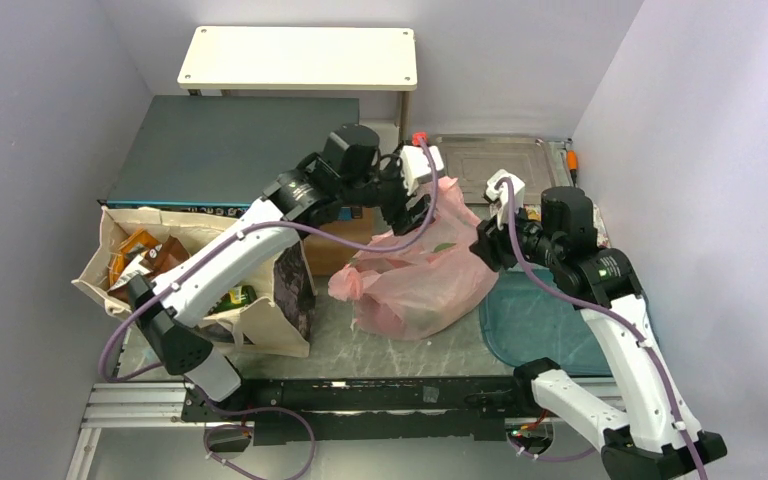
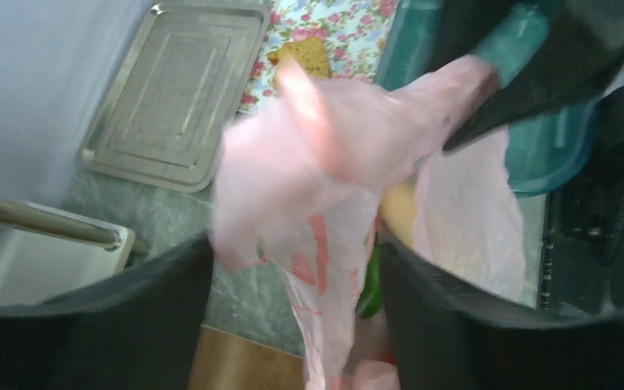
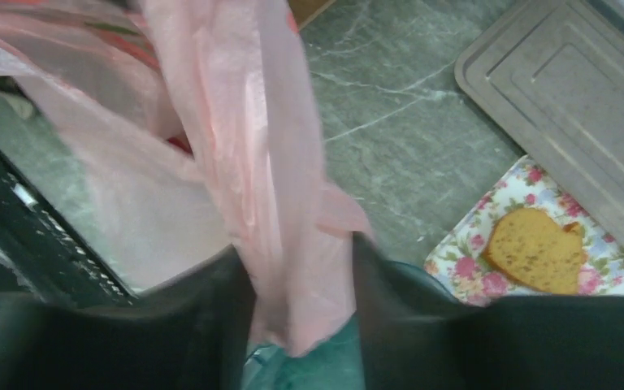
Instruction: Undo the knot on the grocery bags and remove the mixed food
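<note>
Pink bag [image 1: 420,285] sits in the middle of the table [image 1: 460,345], right beside the tote [image 1: 270,335]. Progress: early imo. No food is out yet, and the knot's too blurry to call tied or undone. L gripper [image 2: 296,244] is wide apart w/ bag film hanging loose between the fingers. R gripper [image 3: 301,252] is narrower, film filling the gap; can't tell if it's pinching. Count: 2 bags, 2 chip bags [image 1: 140,255] + 1 bottle [image 1: 237,296] in the tote, 1 bread slice [image 3: 536,250], 1 tray [image 1: 490,165].
</note>
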`<act>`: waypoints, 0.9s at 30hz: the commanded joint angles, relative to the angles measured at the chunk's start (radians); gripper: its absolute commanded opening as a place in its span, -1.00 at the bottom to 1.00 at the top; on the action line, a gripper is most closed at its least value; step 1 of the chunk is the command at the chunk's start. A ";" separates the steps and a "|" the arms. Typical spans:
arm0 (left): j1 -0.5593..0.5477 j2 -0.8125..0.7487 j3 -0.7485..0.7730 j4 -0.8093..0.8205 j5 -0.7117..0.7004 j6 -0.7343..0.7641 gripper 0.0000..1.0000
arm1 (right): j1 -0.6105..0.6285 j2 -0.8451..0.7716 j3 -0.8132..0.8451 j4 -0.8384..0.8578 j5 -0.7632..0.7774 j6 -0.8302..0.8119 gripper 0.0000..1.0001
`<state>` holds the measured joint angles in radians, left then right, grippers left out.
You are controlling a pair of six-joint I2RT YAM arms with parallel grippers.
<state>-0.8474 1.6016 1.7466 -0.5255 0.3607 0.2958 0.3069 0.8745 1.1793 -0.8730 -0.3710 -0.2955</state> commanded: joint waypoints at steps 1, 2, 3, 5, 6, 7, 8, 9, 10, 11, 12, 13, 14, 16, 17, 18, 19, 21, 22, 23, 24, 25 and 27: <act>0.010 -0.145 0.027 -0.140 0.121 0.052 0.72 | -0.005 -0.033 0.049 0.010 -0.045 -0.009 0.43; 0.021 -0.189 -0.010 -0.154 0.161 0.055 0.80 | -0.004 -0.045 0.053 -0.002 -0.064 -0.001 0.62; 0.037 -0.232 -0.042 -0.173 0.194 0.070 0.91 | -0.005 -0.055 0.068 -0.019 -0.086 0.006 0.74; 0.065 -0.299 -0.065 -0.240 0.244 0.112 0.99 | -0.005 -0.058 0.122 -0.069 -0.164 -0.010 0.85; 0.084 -0.321 -0.060 -0.286 0.267 0.134 0.99 | -0.004 -0.052 0.157 -0.101 -0.213 -0.033 0.89; 0.109 -0.333 -0.047 -0.333 0.294 0.152 0.99 | -0.004 -0.044 0.190 -0.125 -0.263 -0.053 0.92; 0.133 -0.340 -0.032 -0.376 0.313 0.167 0.99 | -0.003 -0.033 0.223 -0.145 -0.308 -0.073 0.94; 0.155 -0.343 -0.018 -0.416 0.330 0.176 0.99 | -0.003 -0.022 0.251 -0.158 -0.352 -0.094 0.95; 0.178 -0.346 -0.006 -0.453 0.353 0.196 0.99 | -0.002 -0.009 0.281 -0.168 -0.392 -0.114 0.96; 0.190 -0.349 0.009 -0.515 0.381 0.231 0.99 | -0.002 0.014 0.310 -0.170 -0.438 -0.125 0.95; 0.196 -0.351 0.020 -0.578 0.411 0.286 0.98 | 0.000 0.033 0.336 -0.173 -0.475 -0.137 0.94; 0.197 -0.355 0.028 -0.644 0.443 0.372 0.96 | 0.006 0.058 0.363 -0.173 -0.503 -0.139 0.92; 0.195 -0.360 0.031 -0.722 0.467 0.458 0.93 | 0.014 0.081 0.386 -0.173 -0.528 -0.138 0.90; 0.181 -0.374 0.014 -0.850 0.487 0.630 0.84 | 0.044 0.119 0.416 -0.177 -0.564 -0.140 0.86; 0.162 -0.380 -0.004 -0.909 0.484 0.711 0.81 | 0.072 0.129 0.417 -0.166 -0.575 -0.137 0.84; 0.127 -0.387 -0.036 -0.942 0.459 0.787 0.80 | 0.106 0.137 0.409 -0.148 -0.574 -0.131 0.81; 0.082 -0.398 -0.077 -0.945 0.419 0.836 0.80 | 0.147 0.143 0.395 -0.128 -0.562 -0.123 0.79; 0.004 -0.432 -0.188 -0.913 0.343 0.919 0.85 | 0.260 0.170 0.387 -0.091 -0.510 -0.109 0.78; -0.025 -0.446 -0.241 -0.885 0.316 0.955 0.88 | 0.316 0.190 0.392 -0.086 -0.476 -0.114 0.77; -0.046 -0.460 -0.294 -0.851 0.296 0.980 0.91 | 0.373 0.216 0.402 -0.083 -0.439 -0.122 0.77; -0.058 -0.474 -0.344 -0.804 0.285 0.990 0.95 | 0.421 0.241 0.411 -0.085 -0.405 -0.132 0.77; -0.067 -0.485 -0.391 -0.744 0.281 0.998 0.98 | 0.464 0.266 0.416 -0.093 -0.372 -0.148 0.76; -0.079 -0.507 -0.488 -0.641 0.262 0.997 0.99 | 0.519 0.289 0.391 -0.084 -0.323 -0.182 0.75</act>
<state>-0.9031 1.1439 1.3830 -1.3174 0.6731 1.1526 0.7284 1.1286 1.5711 -1.0073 -0.7979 -0.4129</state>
